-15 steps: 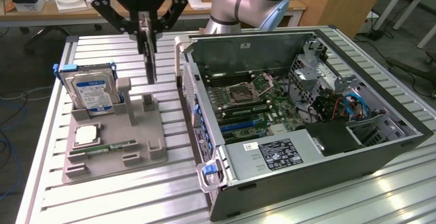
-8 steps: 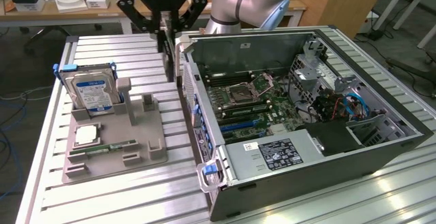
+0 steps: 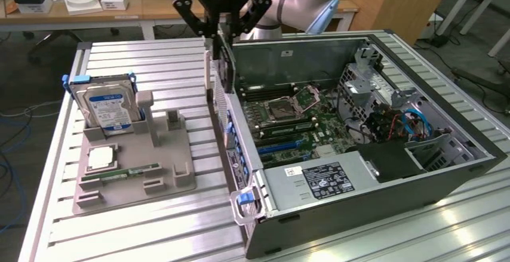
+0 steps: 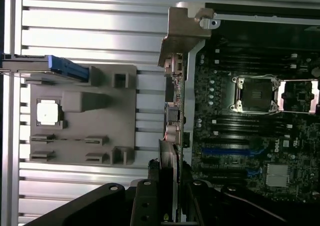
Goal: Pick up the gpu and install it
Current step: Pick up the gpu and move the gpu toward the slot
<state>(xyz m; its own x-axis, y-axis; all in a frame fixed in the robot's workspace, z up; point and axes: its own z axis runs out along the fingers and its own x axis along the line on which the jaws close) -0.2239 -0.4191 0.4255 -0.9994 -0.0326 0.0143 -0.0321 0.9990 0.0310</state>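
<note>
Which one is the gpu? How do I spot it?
Find the big open computer case. Above its wall hangs the black pincer, shut on the gpu. It is the thin card held up on edge, not the blue-labelled hard drive in the grey tray.

The gpu (image 3: pixel 226 65) is held upright on its edge, clamped between the fingers of the gripper (image 3: pixel 226 35), near 12 o'clock in the exterior view. It is seen there as a thin, dark card with a pale silver bracket (image 3: pixel 209 71) along its 9 o'clock side. It is positioned over the wall of the open computer case (image 3: pixel 446 178), at the case's 10 o'clock corner. In the wrist view it is seen edge-on, with connector ports visible on the bracket. Whether it touches the case cannot be told.
</note>
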